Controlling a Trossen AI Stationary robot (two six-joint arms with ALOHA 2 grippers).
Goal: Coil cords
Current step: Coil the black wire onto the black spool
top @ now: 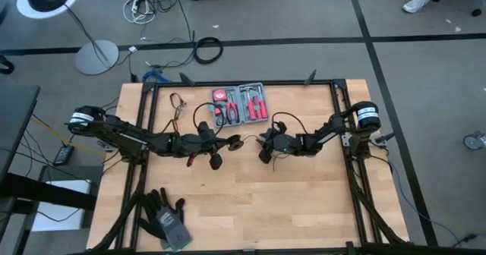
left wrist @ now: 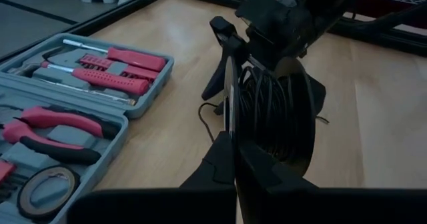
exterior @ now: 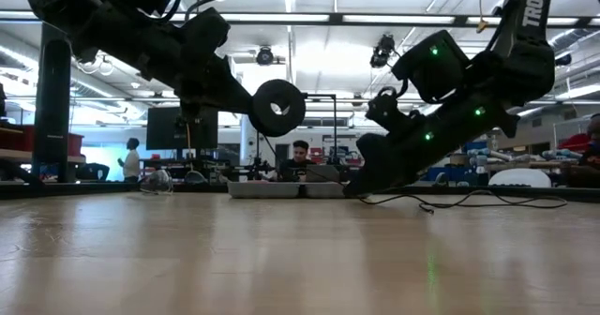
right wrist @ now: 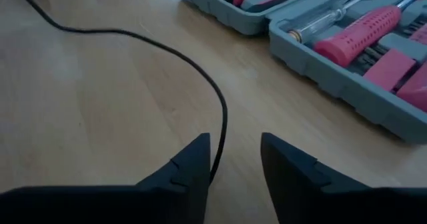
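Note:
The cord is a thin black wire wound on a round black disc [left wrist: 273,111], with a loose stretch lying on the table [right wrist: 133,34]. My left gripper [left wrist: 235,159], at the table's middle [top: 226,142], is shut on the disc, which hangs in the air [exterior: 278,107]. My right gripper [right wrist: 235,159] is open and sits low over the table, just right of the disc [top: 263,149]. The loose wire [right wrist: 223,124] runs in between its two fingers. My left gripper pinches the disc's rim [left wrist: 231,132] between its two fingers. They come from the table's left, slanting slightly down. The disc stands on edge, clear of the table, with wire wound round its middle. Whether my right gripper touches the wire between its open fingers, I cannot tell.
An open grey tool kit with red-handled tools [top: 239,105] lies just beyond both grippers toward the far edge [right wrist: 347,44]. A pair of dark gloves [top: 165,217] lies near the front left corner. Bare wood stretches in front of the grippers.

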